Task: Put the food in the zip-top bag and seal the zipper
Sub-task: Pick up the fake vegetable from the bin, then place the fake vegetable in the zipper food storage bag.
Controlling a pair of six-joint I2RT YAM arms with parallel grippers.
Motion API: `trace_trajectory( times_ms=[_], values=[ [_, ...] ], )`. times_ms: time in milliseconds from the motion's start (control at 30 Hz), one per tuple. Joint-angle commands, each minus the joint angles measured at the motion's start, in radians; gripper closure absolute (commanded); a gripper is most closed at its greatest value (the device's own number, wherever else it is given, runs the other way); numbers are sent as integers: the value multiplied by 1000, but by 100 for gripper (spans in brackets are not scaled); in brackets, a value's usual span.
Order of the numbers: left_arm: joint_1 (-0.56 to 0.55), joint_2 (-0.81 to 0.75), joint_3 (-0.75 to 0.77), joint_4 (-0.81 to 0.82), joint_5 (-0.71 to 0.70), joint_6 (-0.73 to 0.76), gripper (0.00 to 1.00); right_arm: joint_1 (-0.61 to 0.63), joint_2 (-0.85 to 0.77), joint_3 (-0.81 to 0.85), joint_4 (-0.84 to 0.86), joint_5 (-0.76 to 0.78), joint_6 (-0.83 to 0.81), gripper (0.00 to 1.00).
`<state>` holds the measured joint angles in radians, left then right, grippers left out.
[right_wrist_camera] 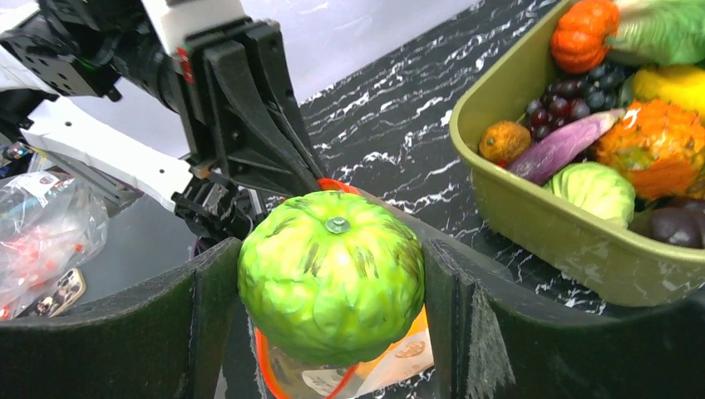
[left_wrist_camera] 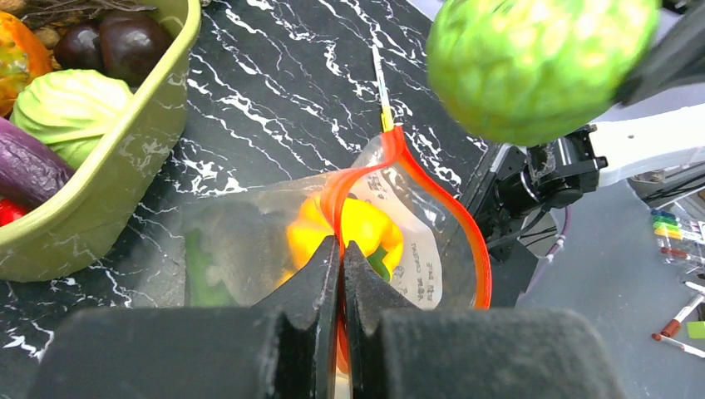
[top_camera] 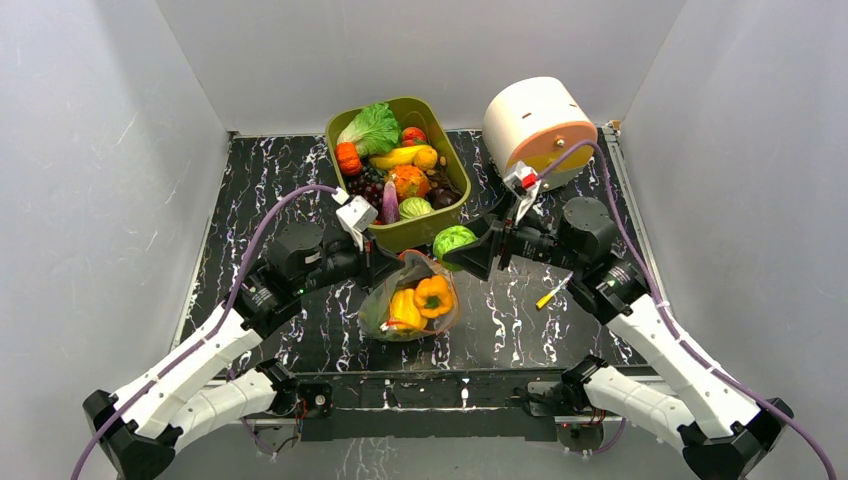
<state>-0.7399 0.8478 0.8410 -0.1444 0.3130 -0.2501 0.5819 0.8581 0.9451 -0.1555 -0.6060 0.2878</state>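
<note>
The clear zip-top bag [top_camera: 408, 300] lies mid-table with its mouth held up and gaping; yellow and orange peppers [top_camera: 433, 295] show inside it. My left gripper [left_wrist_camera: 342, 243] is shut on the red-orange zipper [left_wrist_camera: 465, 224] strip at the bag's far rim. A bumpy round green fruit [right_wrist_camera: 331, 274] is clamped between the fingers of my right gripper [right_wrist_camera: 331, 287], which hangs just above the bag's mouth. That fruit [top_camera: 453, 241] hovers between the tub and the bag in the top view. More food fills the olive-green tub [top_camera: 440, 222] behind.
A white and peach cylinder [top_camera: 535, 125] lies on its side at the back right. A small yellow stick [top_camera: 551, 292] rests on the black marbled table right of the bag. Grey walls close in on three sides.
</note>
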Motion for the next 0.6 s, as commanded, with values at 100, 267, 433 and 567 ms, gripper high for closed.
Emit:
trace_trajectory(
  times_ms=[100,267,433,567],
  values=[
    [-3,-1,41,90,37,-35,100,31,51,11,-18,62,40,52],
    [-3,22,49,30,33,-31,100,114,70,3,-19,136,78,53],
    [-3,-10,38,29,-12,-75,100,265,101,37,-85,268,73,52],
    [-2,-14,44,35,-8,-102,100,342,117,58,-93,346,64,52]
  ],
)
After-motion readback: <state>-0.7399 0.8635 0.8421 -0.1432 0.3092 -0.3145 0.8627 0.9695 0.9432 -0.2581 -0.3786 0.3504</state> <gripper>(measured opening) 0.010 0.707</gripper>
